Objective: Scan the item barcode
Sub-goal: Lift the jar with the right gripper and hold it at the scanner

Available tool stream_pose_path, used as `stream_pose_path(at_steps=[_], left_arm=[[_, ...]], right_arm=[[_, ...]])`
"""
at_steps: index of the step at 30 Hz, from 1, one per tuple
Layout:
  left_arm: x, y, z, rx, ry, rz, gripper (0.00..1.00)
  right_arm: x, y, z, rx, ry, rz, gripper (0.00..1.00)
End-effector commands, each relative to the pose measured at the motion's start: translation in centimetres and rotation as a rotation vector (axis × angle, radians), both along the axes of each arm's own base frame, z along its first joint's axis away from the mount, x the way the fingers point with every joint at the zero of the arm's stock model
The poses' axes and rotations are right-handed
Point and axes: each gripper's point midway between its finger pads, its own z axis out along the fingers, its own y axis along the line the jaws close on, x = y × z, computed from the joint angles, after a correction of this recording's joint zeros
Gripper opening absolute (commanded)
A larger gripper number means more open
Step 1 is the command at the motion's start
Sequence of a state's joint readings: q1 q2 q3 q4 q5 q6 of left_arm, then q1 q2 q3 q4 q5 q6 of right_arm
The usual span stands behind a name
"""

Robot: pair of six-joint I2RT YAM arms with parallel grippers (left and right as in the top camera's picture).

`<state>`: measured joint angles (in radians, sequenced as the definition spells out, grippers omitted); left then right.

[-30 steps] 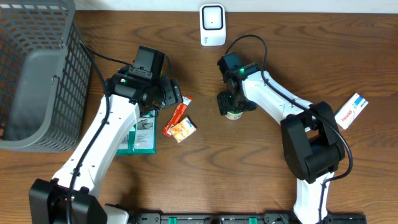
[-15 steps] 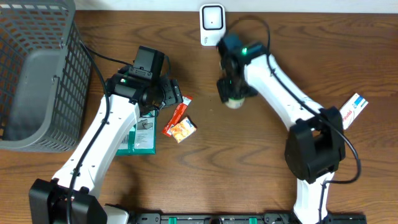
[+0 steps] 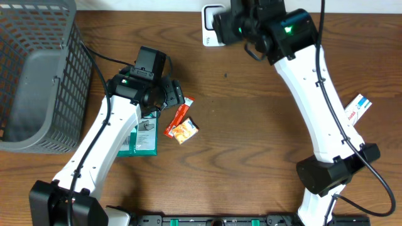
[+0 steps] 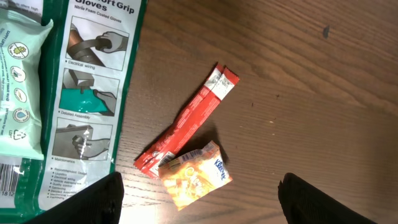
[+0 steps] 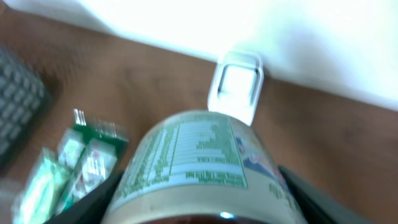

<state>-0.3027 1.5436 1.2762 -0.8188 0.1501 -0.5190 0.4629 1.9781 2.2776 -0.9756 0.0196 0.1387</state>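
The item is a round jar with a pale label printed in green. My right gripper is shut on it, one dark finger on each side, and holds it raised in the air. The white barcode scanner stands just beyond the jar by the back wall. From overhead, the right gripper hangs beside the scanner and partly covers it, and the jar is hidden under the arm. My left gripper hovers open over a red stick packet and an orange tissue packet.
A grey wire basket fills the left end of the table. A green glove pack lies under the left arm, next to a green wipes pack. A white box lies at the right edge.
My right arm has lifted the jar off the table and carried it back and up to the scanner. The left arm has not moved.
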Motion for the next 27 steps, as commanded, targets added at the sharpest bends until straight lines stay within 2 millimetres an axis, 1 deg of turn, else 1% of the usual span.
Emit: stream_pose_path(at_steps=[1,4,6,8,13,16,20,27], left_arm=[[-0.1,0.4,-0.4,0.019,0.008,-0.001,0.82],[-0.1,0.4,-0.4,0.019,0.008,-0.001,0.81],[-0.1,0.4,-0.4,0.019,0.008,-0.001,0.81],[-0.1,0.4,-0.4,0.019,0.008,-0.001,0.81],[-0.1,0.4,-0.4,0.019,0.008,-0.001,0.82],[-0.1,0.4,-0.4,0.019,0.008,-0.001,0.82],[-0.1,0.4,-0.4,0.019,0.008,-0.001,0.81],[-0.1,0.4,-0.4,0.019,0.008,-0.001,0.82]], right_arm=[[2.7,0.2,-3.5,0.03,0.001,-0.052,0.01],[5.5,0.9,-4.9,0.078,-0.09,-0.063,0.01],[6.9,1.0,-5.5,0.111,-0.158,-0.071,0.01],[8.0,1.0,-5.6,0.14,-0.225,-0.081,0.01],[10.7,-0.6,-6.6,0.168,-0.408,-0.197,0.01],[12.0,-0.7,-7.8,0.198,-0.492,-0.23,0.01],[13.5,0.6,-10.2,0.245,-0.548,-0.201,0.01],[15.0,1.2,-15.7,0.193,-0.579,-0.178,0.01]])
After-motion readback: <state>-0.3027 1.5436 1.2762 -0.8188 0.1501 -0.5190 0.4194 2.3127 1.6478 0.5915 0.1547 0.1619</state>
